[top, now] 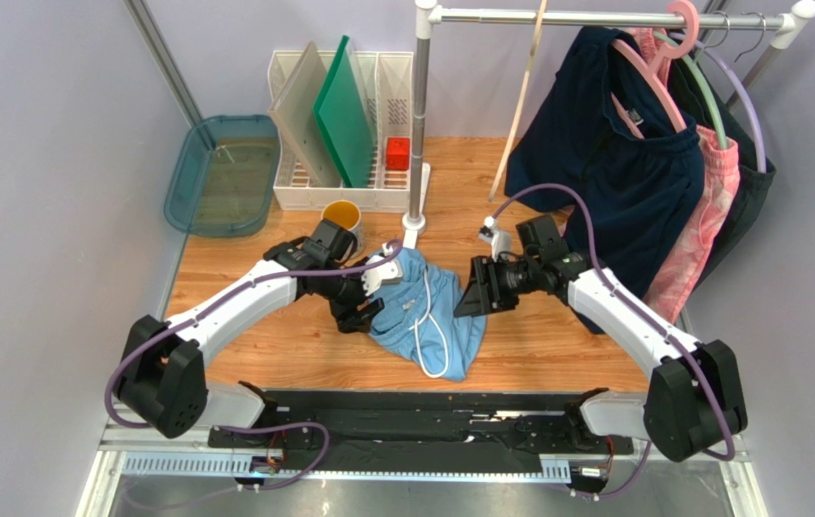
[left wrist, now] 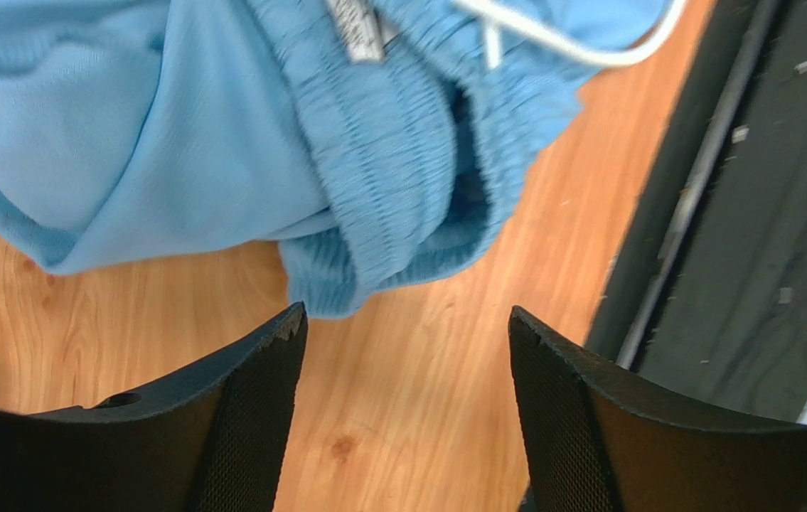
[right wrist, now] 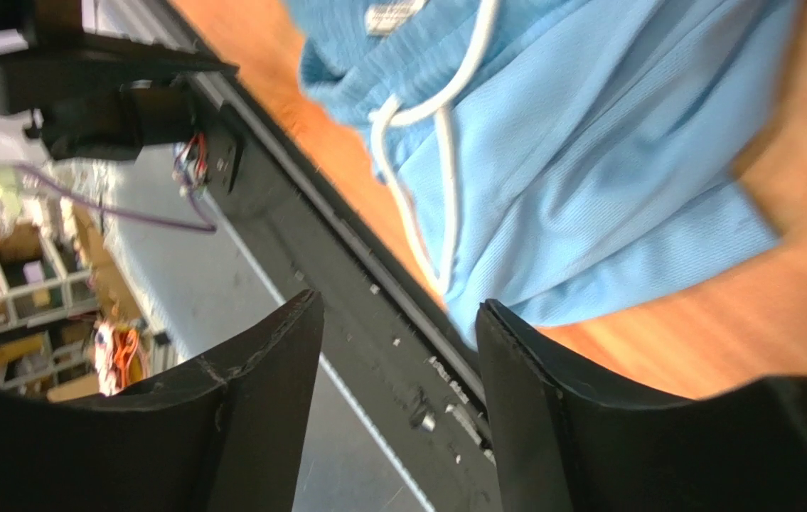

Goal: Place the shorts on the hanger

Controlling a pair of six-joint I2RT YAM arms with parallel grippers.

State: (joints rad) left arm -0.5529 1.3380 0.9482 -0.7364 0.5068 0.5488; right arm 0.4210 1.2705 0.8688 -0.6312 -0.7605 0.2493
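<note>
Near the front edge the shorts [top: 428, 312] lie crumpled on the table [top: 552, 345] between left gripper [left wrist: 407, 320] and right gripper [right wrist: 399, 304], both jaws apart and empty. A pinch may catch only the drawstring [right wrist: 446, 203], so fabric slips. Farther back, what seems the hanger [top: 522, 102] hangs from the rail [top: 595, 17].

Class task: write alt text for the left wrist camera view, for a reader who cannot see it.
Light-blue shorts lie crumpled on a wooden table, their gathered waistband nearest the camera and a white drawstring looping at the top. In the foreground the left gripper holds its two black fingers open, with nothing between them.
</note>
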